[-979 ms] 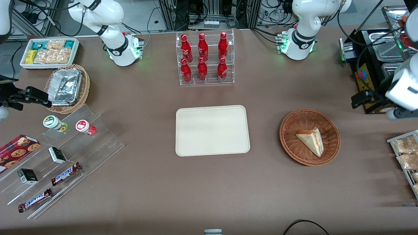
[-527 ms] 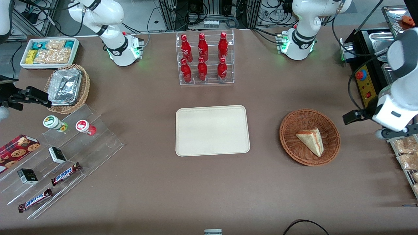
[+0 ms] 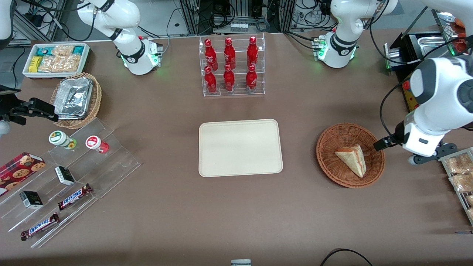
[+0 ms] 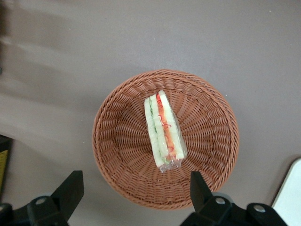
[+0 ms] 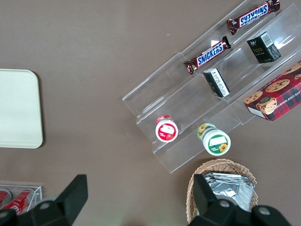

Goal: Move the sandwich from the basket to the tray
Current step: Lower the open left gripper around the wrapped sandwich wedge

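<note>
the sandwich (image 3: pixel 351 160) is seen lying in the basket (image 3: pixel 329 147) at the right of centre of the front view, with its pale bread face up and the red-orange stripe along one edge. in the left wrist view the sandwich (image 4: pixel 163 130) is shown on its side in the middle of the basket (image 4: pixel 117 141), its green and red filling lines facing the camera, wrapped in clear film

the gripper (image 3: pixel 414 157) is found at the right edge of the front view, just beside the basket's rim toward the working arm's end of the table, held above the table and not over the sandwich. nothing is held by it; in the left wrist view the gripper (image 4: pixel 134 200) is seen with its two dark fingers (image 4: pixel 70 193) spread wide apart, and the sandwich is not touched by either finger

the tray (image 3: pixel 240 147) is seen flat at the centre of the front view, well apart from the basket, with nothing on it; a pale corner of the tray (image 4: pixel 289 200) is caught in the left wrist view as well

a clear rack of red bottles (image 3: pixel 231 66) is placed at the upper centre of the front view, farther from the camera than the tray
</note>
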Robot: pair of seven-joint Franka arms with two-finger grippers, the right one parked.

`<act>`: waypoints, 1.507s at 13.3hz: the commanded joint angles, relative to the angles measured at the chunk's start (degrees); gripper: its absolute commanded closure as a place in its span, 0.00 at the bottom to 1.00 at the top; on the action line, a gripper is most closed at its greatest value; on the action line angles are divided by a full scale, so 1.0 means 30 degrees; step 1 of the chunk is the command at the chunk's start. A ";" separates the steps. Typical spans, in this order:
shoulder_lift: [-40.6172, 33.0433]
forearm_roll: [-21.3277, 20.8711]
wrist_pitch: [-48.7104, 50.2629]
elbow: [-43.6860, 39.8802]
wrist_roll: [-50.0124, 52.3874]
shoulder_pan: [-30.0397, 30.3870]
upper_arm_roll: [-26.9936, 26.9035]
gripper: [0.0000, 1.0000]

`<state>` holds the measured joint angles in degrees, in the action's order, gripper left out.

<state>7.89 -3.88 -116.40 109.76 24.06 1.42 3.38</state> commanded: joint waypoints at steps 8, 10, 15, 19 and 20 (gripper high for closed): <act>-0.0113 0.1235 -0.6841 0.4838 0.2558 0.0055 0.0103 0.00; 0.0180 0.1265 -0.7397 0.5189 0.2558 -0.0032 0.0103 0.00; 0.0971 0.1323 -0.8366 0.5279 0.3462 -0.0150 0.0249 0.00; 0.1441 0.1265 -0.8836 0.5308 0.3788 -0.0589 0.0249 0.00; 0.1470 0.1265 -0.8836 0.5366 0.3788 -0.0589 0.0249 0.00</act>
<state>12.10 -0.56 -141.65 125.24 34.62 0.04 4.26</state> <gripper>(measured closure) 0.000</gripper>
